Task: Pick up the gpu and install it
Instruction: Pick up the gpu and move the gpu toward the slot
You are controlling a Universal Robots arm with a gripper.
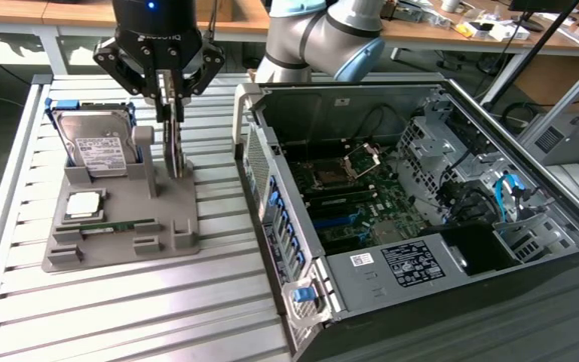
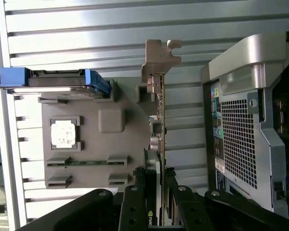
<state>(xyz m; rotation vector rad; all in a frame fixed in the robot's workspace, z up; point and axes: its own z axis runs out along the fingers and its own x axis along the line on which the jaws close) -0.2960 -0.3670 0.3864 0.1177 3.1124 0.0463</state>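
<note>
The gpu [image 1: 175, 147] is held on edge above the grey parts holder [image 1: 118, 255], a thin dark card seen edge-on. My gripper [image 1: 169, 113] holds it up from above, and its black fingers [image 1: 160, 94] press against both faces of the card's upper part. In the wrist view the gpu [image 2: 161, 115] runs away from me as a thin line ending in its silver bracket [image 2: 159, 57], with my gripper [image 2: 155, 187] shut on the near end. The card's lower edge hangs above the holder.
On the holder [image 2: 111, 120] are a hard drive in a blue caddy [image 1: 96, 147], a CPU [image 1: 84, 204] and a green RAM stick [image 1: 118, 224]. The open computer case [image 1: 370, 188] lies to the exterior view's right, its rear panel [image 2: 241, 130] close beside the card.
</note>
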